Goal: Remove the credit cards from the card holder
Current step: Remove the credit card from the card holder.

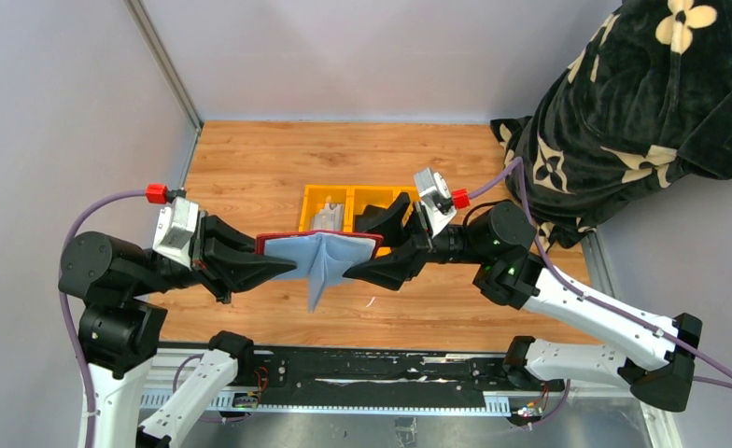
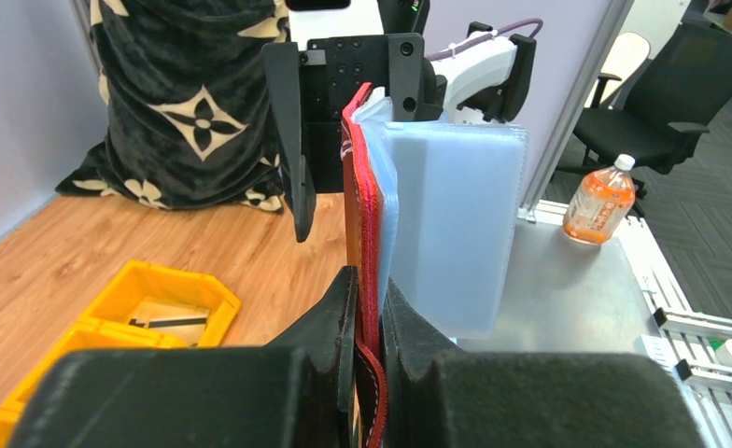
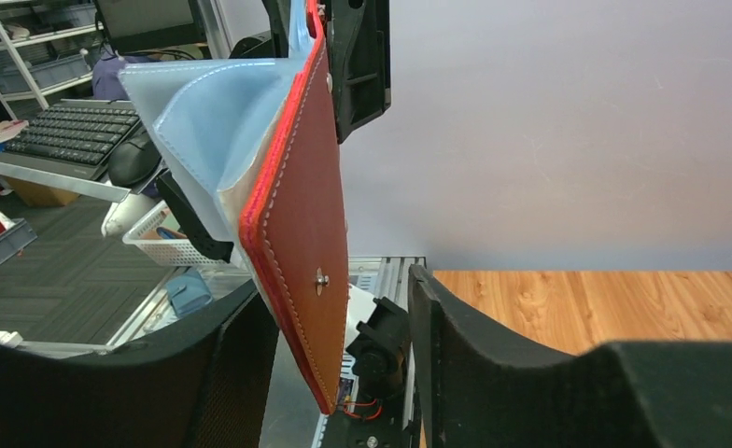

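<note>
Left gripper [image 1: 267, 263] clenched on the card holder [image 1: 317, 245], holding it aloft so the sleeves [image 2: 451, 233] fan open. Right gripper [image 1: 370, 247] straddles the opposite edge, jaws released, apparently not gripping.

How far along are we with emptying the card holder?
Done: at least one dark card lies in the yellow tray. In hand: the left gripper is shut on one cover of the open card holder, held up in the air; the right gripper has its jaws open around the other cover. Left: the pale sleeves look empty from the left wrist, but I cannot tell whether any card is inside.
</note>
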`<state>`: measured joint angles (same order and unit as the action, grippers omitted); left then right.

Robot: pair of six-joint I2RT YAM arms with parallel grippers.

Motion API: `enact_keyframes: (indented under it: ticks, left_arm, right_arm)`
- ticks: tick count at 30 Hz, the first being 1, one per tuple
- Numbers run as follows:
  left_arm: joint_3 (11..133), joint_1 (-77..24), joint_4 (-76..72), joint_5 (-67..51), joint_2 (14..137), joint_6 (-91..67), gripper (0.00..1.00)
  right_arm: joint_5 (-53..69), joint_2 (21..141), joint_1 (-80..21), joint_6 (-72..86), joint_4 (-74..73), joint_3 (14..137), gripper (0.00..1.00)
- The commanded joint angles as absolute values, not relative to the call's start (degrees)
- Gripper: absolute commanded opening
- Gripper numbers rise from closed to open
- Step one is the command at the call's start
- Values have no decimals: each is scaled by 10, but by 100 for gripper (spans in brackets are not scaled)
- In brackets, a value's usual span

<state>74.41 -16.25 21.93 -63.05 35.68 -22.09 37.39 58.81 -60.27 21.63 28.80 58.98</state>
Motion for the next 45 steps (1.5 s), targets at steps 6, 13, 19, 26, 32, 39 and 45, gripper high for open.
enact_keyframes:
  ticks: [6,13,19,26,32,39,45]
  left_arm:
    - [746,-161,221,-633,352,-211,0]
    - [748,-161,224,-614,354,-207,0]
    - [753,-161,224,-612,358,-211,0]
    - [756,-160,227,-614,359,-208,0]
    - [755,-161,224,-613,360,-212,0]
    - [762,-161,226,-618,361,-214,0]
    - [760,-161,223,-620,360,-222,0]
  right_arm:
    - [301,557,-613,232,292,581,61]
    - [261,549,-620,262,303,558,75]
    - [304,547,-643,245,342,535,79]
    - [347,530,-653,225,353,532,80]
    - [298,520,-669,199,366,515,80]
    - [325,520,-669,187,344,536,41]
    - [319,514,-669,170,324,543,38]
